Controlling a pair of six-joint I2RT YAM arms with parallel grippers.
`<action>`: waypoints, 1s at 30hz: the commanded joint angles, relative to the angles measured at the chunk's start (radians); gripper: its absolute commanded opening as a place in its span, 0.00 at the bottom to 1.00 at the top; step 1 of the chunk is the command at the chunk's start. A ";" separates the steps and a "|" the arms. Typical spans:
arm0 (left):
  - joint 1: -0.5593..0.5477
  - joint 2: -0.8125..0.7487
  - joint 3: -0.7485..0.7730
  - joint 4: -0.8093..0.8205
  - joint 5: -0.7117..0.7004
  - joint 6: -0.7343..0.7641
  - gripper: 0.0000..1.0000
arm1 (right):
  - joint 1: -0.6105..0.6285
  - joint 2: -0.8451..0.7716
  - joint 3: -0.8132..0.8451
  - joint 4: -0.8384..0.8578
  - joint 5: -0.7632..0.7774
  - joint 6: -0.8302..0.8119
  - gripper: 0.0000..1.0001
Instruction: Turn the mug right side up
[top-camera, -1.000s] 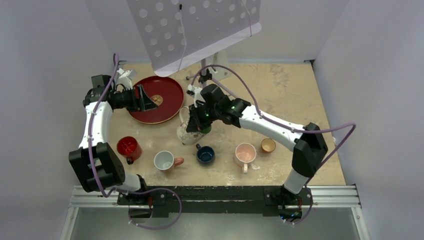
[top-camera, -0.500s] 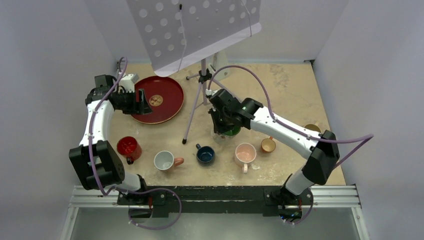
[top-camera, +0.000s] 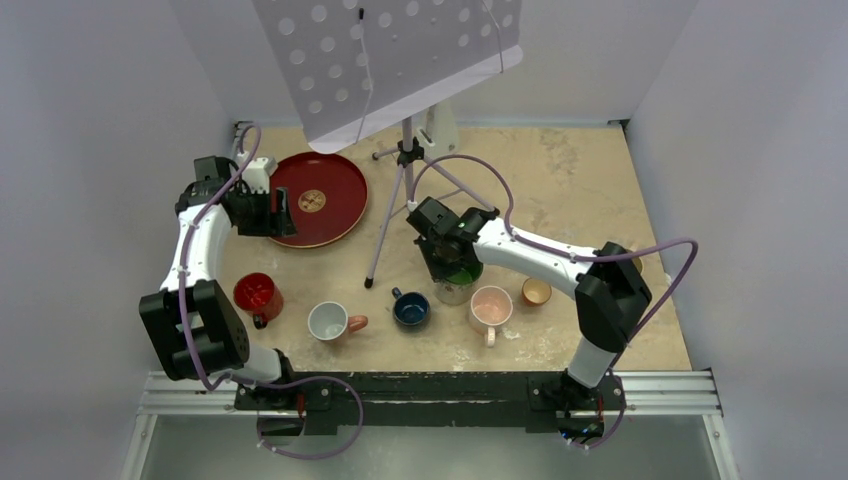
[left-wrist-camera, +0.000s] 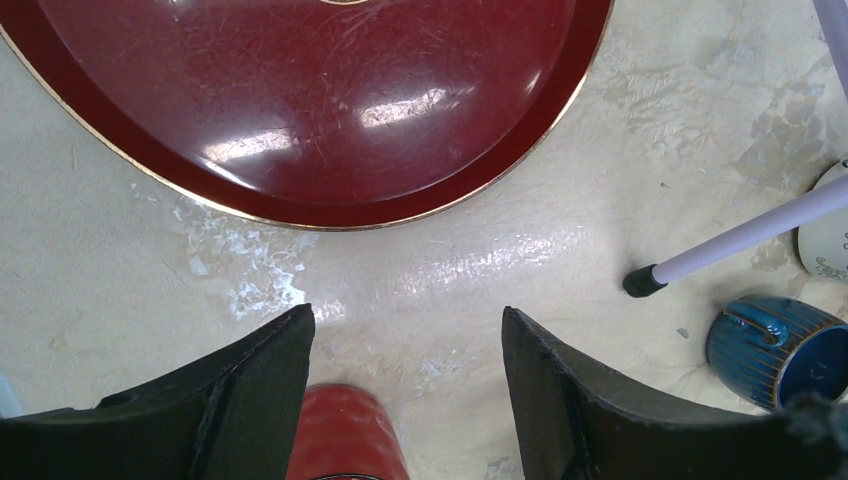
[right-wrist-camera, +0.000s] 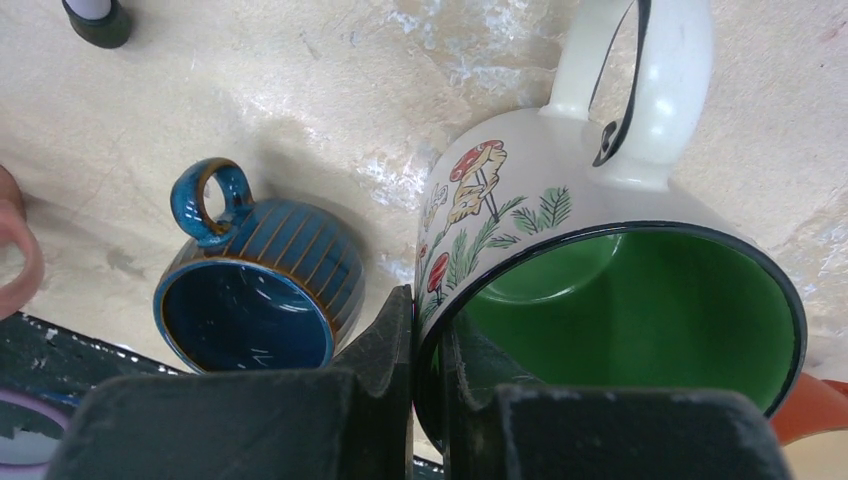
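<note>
**Tabletop (top-camera: 570, 180) test: mushroom mug (right-wrist-camera: 530, 190) stands mouth-up**

Beige marbled tabletop holds the mushroom mug between a blue mug (right-wrist-camera: 262, 290) and a pink mug (top-camera: 491, 305), its rim wall clamped by the right gripper (right-wrist-camera: 428, 310). Near the red plate (left-wrist-camera: 330, 90), the left gripper (left-wrist-camera: 405, 330) hangs spread and empty. Risk: fingers dragging on withdrawal could tip it into the blue mug.

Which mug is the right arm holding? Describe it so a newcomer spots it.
On the beige table, look along the near edge. Between the dark blue striped mug and the pale pink mug, slightly behind them, is the white mug in the right gripper. It alone has a mushroom print and a green inside.
</note>
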 joint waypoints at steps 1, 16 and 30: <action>-0.002 -0.047 0.000 0.039 -0.003 0.012 0.72 | 0.000 -0.033 0.028 0.072 0.032 0.016 0.00; -0.099 -0.140 0.025 0.069 -0.007 0.067 0.72 | -0.116 -0.226 0.078 0.146 0.143 -0.002 0.84; -0.171 -0.850 -0.364 0.273 -0.055 0.052 0.78 | -0.697 -0.941 -0.715 1.048 0.324 -0.151 0.91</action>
